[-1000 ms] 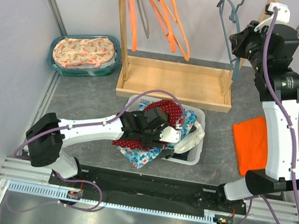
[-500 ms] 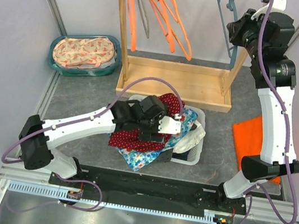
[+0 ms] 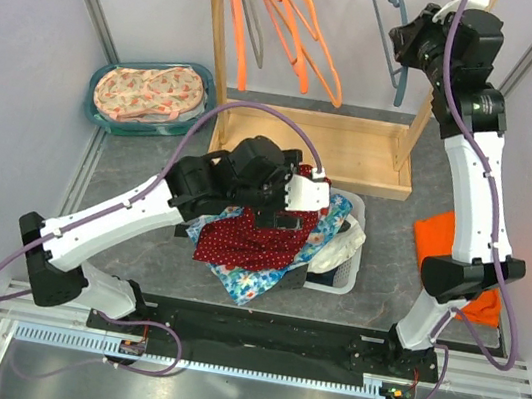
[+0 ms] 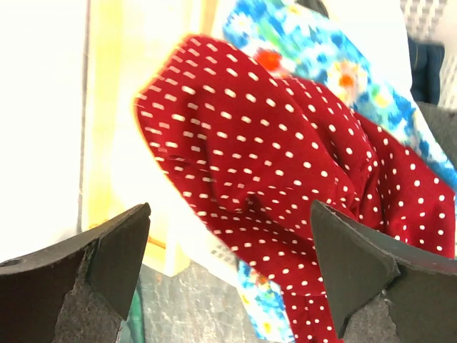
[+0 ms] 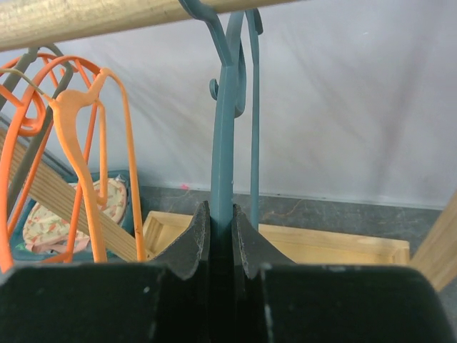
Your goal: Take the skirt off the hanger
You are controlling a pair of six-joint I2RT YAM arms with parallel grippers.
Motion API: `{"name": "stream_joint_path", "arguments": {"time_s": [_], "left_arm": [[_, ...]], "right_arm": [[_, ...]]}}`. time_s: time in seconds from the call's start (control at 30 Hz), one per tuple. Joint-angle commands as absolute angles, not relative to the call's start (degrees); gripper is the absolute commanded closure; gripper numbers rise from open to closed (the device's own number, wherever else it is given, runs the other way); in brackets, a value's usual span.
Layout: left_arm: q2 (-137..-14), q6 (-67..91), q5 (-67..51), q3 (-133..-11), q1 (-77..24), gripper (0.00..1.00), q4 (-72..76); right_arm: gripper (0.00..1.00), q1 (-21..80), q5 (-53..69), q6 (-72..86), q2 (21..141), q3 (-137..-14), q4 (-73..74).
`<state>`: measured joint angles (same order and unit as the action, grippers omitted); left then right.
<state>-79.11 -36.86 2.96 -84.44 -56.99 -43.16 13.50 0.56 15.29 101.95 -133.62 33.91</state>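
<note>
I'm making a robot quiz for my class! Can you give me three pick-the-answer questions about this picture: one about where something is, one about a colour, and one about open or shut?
1. Where is the red dotted skirt?
A) on the pile of clothes in the white basket
B) folded on the orange cloth
C) in the green tub

2. What colour is the hanger that the right gripper holds?
A) orange
B) teal
C) pink

3. The left gripper is:
A) shut on the skirt
B) shut on a hanger
C) open

Answers: 1 A, the skirt drapes over the clothes in the basket. 2 B, the fingers pinch the teal hanger, which is hooked over the wooden rail. 3 C, its fingers stand wide apart above the skirt.
</note>
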Motion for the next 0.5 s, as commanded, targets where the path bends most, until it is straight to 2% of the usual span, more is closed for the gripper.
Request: {"name": "stream_joint_path", "arguments": {"time_s": [0.0,0.23,0.47], "left_arm": [[-76.38,-33.67,2.37,-91.75,-56.95,0.0,-42.54],[-73.21,-33.05,3.6,-102.73,-54.76,0.0,-43.15],[-72.16,-31.82,4.57,-103.63,-48.27,0.0,-40.17]], "right_arm": [[1.0,13.45,4.48,18.02,105.11,-136.5,26.81],[1.0,13.45,5.98,19.95,108.72,-137.99,24.87],[1.0,13.97,6.33,18.82,107.5,-131.41,23.99]]}}
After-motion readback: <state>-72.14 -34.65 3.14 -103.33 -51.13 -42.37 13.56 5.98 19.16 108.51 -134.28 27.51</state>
